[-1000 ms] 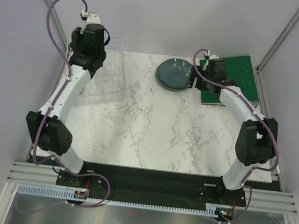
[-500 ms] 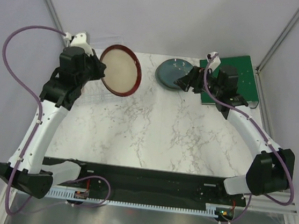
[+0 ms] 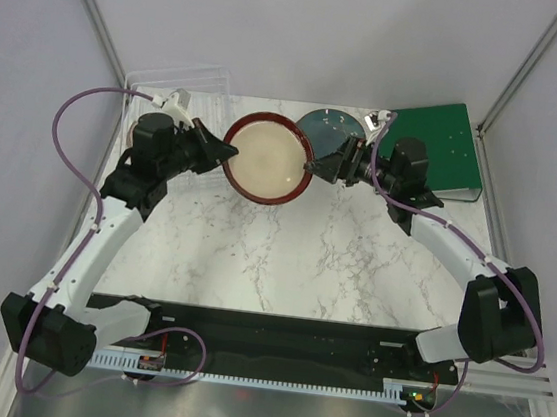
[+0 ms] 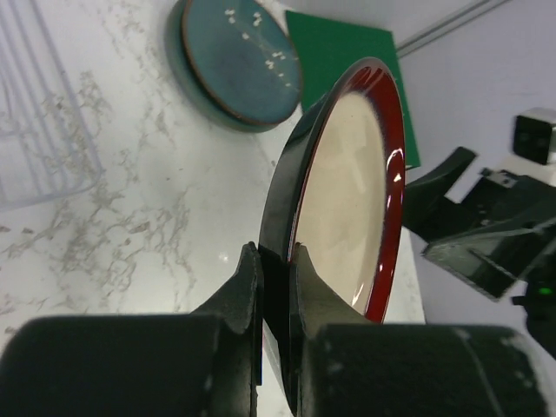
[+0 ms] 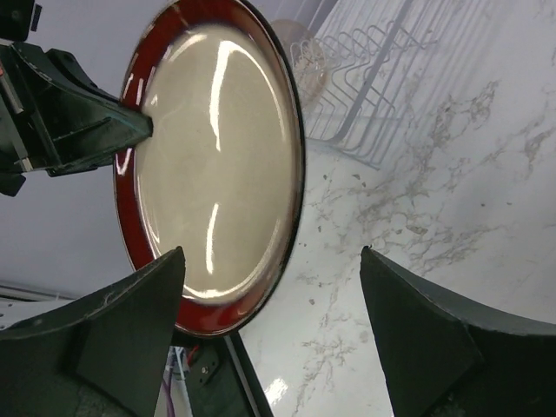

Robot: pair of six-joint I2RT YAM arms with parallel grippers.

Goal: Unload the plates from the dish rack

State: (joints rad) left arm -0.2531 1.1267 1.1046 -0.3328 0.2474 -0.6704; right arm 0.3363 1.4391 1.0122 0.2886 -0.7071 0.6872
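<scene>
My left gripper (image 3: 227,150) is shut on the left rim of the reddish-brown plate (image 3: 267,157) and holds it tilted in the air over the table's far middle. In the left wrist view the fingers (image 4: 248,278) pinch the dark rim of this plate (image 4: 347,191). My right gripper (image 3: 324,160) is open at the plate's right edge; in the right wrist view its jaws (image 5: 271,252) straddle the plate's (image 5: 217,165) lower rim without touching. A grey-green plate (image 3: 330,126) lies flat behind it. The clear dish rack (image 3: 177,81) stands at the far left.
The green board (image 3: 437,146) lies at the far right, beside the flat plate (image 4: 239,65). The rack's dividers (image 5: 373,87) show behind the held plate. Grey walls close in on the left, the right and the back.
My left arm has lifted the reddish-brown plate out of the rack and swung it right toward the middle. My right gripper has moved left from the flat plate to the held plate's edge.
</scene>
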